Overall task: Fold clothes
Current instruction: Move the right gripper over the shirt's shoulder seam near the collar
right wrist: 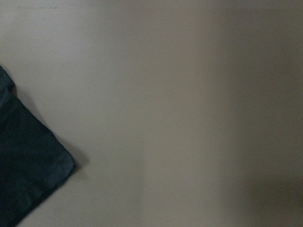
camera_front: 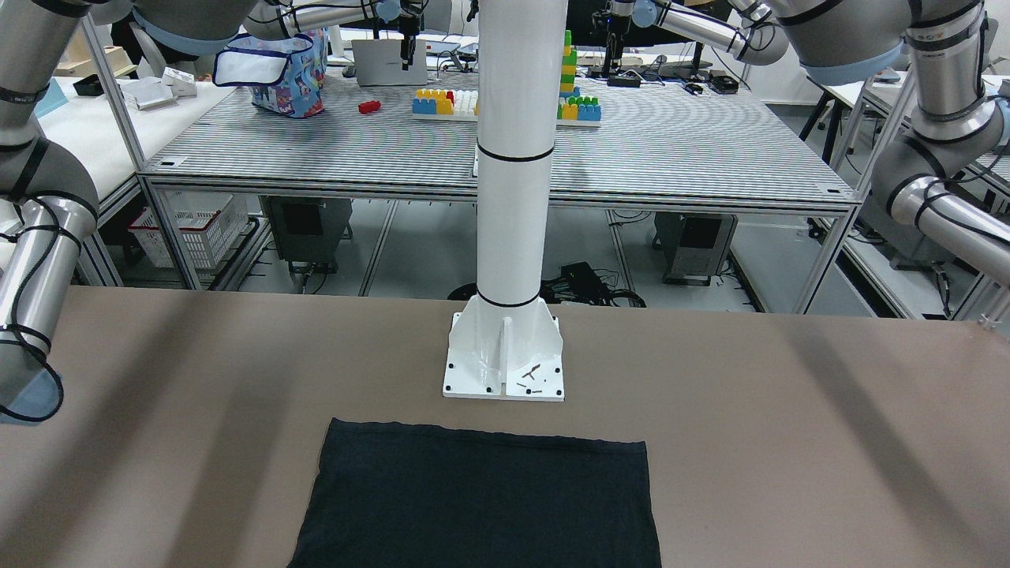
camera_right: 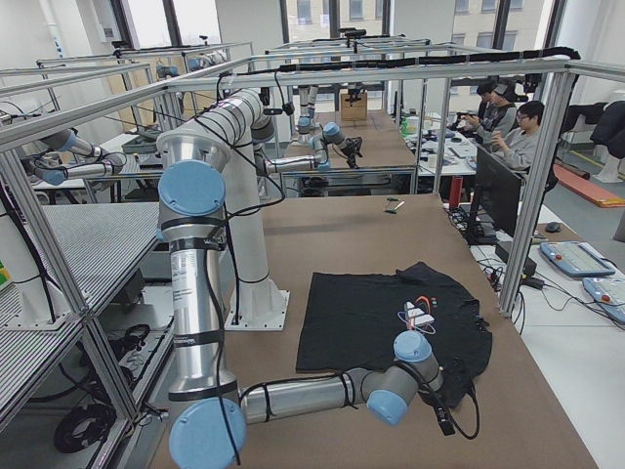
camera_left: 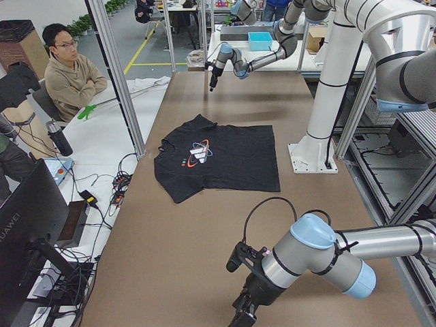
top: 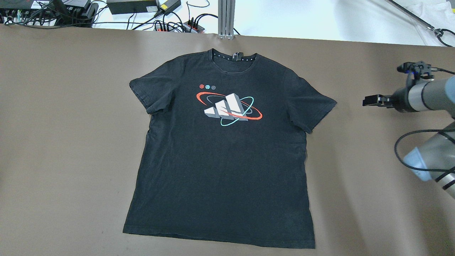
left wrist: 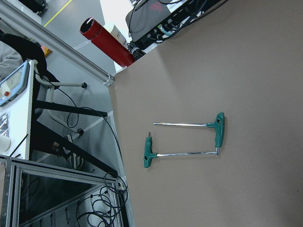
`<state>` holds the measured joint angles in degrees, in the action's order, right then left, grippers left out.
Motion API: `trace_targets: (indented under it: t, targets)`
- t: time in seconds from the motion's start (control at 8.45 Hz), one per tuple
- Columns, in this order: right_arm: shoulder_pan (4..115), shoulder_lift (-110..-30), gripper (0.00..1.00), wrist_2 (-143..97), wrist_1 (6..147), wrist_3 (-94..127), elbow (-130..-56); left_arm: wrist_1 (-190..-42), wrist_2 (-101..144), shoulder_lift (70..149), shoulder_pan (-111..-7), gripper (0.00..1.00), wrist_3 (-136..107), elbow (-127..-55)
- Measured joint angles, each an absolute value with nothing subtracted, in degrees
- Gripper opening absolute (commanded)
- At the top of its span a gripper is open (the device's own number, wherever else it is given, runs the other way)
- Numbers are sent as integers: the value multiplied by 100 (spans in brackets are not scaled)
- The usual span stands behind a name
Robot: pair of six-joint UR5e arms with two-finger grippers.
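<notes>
- T-shirt (top: 224, 160): black, print upward, spread flat in the middle of the table (top: 53, 142), collar away from the robot
- Right gripper (top: 371, 101): beside the near sleeve (top: 314, 106), clear of the cloth, holding nothing; finger spacing cannot be told
- Left gripper (camera_left: 244, 310): well apart from the shirt, no cloth in it; opening cannot be told
- Judged best: pinch each sleeve's outer edge and fold inward, keeping the body flat

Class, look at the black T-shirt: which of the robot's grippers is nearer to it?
Right. The right gripper sits just off a sleeve of the T-shirt; the left gripper is far away on the opposite side.
</notes>
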<state>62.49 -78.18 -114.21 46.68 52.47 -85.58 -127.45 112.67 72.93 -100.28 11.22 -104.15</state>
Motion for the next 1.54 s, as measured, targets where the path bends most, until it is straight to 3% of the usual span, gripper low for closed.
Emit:
trace_targets:
  t: [0.24, 0.59, 0.83, 1.18, 1.3, 1.42, 1.54]
  targets:
    - [5865, -7310, 66, -10861, 4689, 5799, -8105, -12717, 11261, 7321, -9956, 99, 999, -10415]
    - [5635, -6676, 62, -10630, 4692, 5739, -7215, -12701, 11253, 7337, -9919, 99, 898, -10412]
    - [5579, -6508, 40, -10570, 4693, 5620, -7007, -12700, 11251, 7339, -9915, 99, 883, -10402]
    - [5519, -6436, 32, -10557, 4700, 5586, -6948, -12691, 11250, 7339, -9914, 99, 871, -10380]
    - [5482, -6421, 24, -10556, 4702, 5583, -6941, -12676, 11250, 7336, -9917, 99, 871, -10376]
    - [5456, -6401, 3, -10556, 4706, 5576, -6931, -12661, 11250, 7332, -9920, 99, 870, -10373]
    - [5435, -6389, 0, -10556, 4708, 5553, -6912, -12652, 11250, 7326, -9922, 99, 870, -10370]
